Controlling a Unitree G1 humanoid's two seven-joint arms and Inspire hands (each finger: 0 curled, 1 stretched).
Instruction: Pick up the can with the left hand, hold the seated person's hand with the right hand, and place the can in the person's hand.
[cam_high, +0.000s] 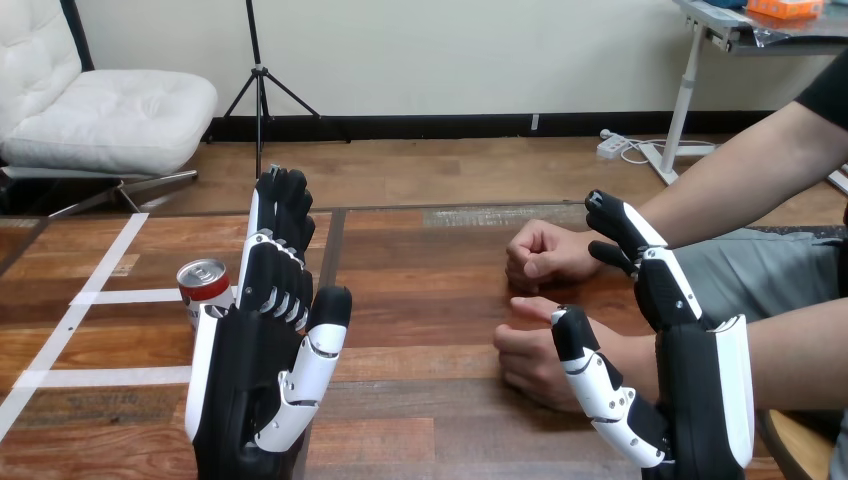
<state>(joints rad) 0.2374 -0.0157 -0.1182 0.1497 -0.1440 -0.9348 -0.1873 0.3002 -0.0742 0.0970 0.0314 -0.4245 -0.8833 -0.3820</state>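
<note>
A red can (203, 288) with a silver top stands upright on the table at the left, partly hidden behind my left hand (255, 370). That hand is raised with straight fingers, open, just right of the can and holding nothing. My right hand (690, 370) is open at the right, with its thumb and fingers spread. It stands beside the person's near hand (530, 355), which rests as a loose fist on the table. Whether the two touch I cannot tell. The person's far hand (545, 255) is a fist further back.
The wooden table (420, 300) carries white tape lines (100, 300) at its left. The person's forearms (740, 190) come in from the right edge. Bare tabletop lies between my two hands.
</note>
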